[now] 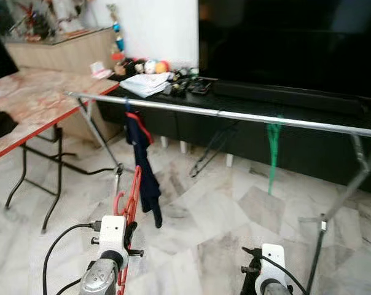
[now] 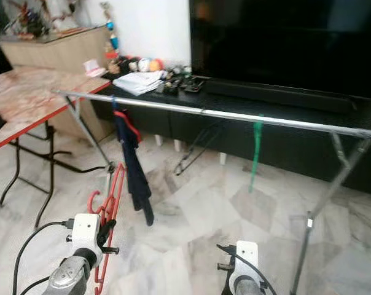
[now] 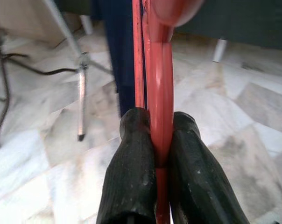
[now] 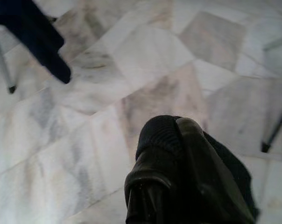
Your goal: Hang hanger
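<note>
My left gripper (image 3: 160, 128) is shut on a red plastic hanger (image 1: 131, 203), held upright at the lower left, below and in front of the silver drying-rack rail (image 1: 234, 115). The hanger's hook (image 1: 119, 198) curls toward the left. A dark blue garment (image 1: 144, 166) hangs from the rail on a blue hanger near its left end. A green hanger (image 1: 273, 153) dangles from the rail further right. My right gripper (image 4: 178, 140) is shut on a black cloth, low at the right above the marble floor.
A red-edged folding table (image 1: 32, 104) stands at the left. Behind the rack is a low black TV cabinet (image 1: 284, 98) with papers and small items on it and a large dark screen (image 1: 290, 43). The rack's legs (image 1: 333, 209) slant down at the right.
</note>
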You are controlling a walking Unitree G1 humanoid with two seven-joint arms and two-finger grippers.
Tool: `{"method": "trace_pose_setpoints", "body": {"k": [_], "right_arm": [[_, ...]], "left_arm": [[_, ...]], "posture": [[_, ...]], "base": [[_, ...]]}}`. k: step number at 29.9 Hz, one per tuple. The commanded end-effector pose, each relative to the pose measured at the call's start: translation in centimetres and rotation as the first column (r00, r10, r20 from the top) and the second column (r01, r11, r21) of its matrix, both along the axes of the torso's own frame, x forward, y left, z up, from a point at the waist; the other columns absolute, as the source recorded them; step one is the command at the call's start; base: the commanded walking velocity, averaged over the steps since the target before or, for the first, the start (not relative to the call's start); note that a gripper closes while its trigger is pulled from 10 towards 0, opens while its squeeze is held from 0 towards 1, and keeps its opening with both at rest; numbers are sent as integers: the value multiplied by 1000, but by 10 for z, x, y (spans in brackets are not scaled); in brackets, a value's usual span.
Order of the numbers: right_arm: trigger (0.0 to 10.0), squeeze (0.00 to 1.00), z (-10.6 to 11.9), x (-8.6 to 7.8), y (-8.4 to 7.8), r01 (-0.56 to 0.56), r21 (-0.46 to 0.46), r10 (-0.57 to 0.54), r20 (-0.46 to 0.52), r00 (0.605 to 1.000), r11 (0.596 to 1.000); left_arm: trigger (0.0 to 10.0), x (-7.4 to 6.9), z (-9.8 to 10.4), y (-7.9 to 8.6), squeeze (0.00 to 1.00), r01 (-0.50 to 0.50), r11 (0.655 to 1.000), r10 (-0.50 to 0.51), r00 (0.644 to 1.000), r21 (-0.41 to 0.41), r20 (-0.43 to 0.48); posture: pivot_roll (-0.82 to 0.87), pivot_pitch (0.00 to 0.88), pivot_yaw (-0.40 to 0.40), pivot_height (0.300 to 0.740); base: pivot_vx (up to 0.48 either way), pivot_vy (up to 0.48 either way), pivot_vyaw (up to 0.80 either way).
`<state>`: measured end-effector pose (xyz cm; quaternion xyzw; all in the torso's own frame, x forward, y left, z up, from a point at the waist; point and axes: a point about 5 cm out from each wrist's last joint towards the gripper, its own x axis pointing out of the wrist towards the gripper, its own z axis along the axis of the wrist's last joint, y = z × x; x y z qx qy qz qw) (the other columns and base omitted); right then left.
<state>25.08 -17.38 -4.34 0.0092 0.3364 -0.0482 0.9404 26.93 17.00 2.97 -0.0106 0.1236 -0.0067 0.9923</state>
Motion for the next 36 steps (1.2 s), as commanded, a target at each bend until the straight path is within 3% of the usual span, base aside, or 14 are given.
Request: {"method": "trace_pose_setpoints", "body": {"k": [1,13,28,29,30,31,36], "right_arm": [[10000,0,6,9,8,-21,9,21,29,999,1000],[10000,0,8,10,-5,-9,-30,10,29,1000,1000],[10000,0,8,10,1,-21,-16,22,50,999,1000],[10000,0,11,13,2,-25,-15,26,67,997,1000],[10000,0,43,44,-6,-23,-26,28,224,974,999],[10000,0,56,55,-10,-23,-29,30,278,960,999],[10000,0,72,67,-15,-80,-73,100,322,941,994]], "left_arm": [[10000,1,1,10,0,-38,999,38,999,11,0],[10000,3,-2,1,0,-81,996,81,997,-46,-7],[10000,-1,-4,5,0,-39,998,38,999,-47,-27],[10000,-1,-4,4,0,-20,999,19,999,-46,-32],[10000,-2,-5,3,0,21,999,-23,999,-45,-45],[10000,-2,-6,1,0,57,997,-59,996,-43,-60],[10000,-8,-12,0,0,249,968,-245,955,6,-168]], "posture": [[-70,0,86,740],[-81,0,36,740],[-81,0,72,740],[-81,0,77,740],[-82,0,82,740],[-82,0,82,740],[-80,0,86,740]], "base": [[0,480,0],[0,480,0],[0,467,-790],[0,0,-800],[0,0,0],[0,0,0],[0,0,0]]}}
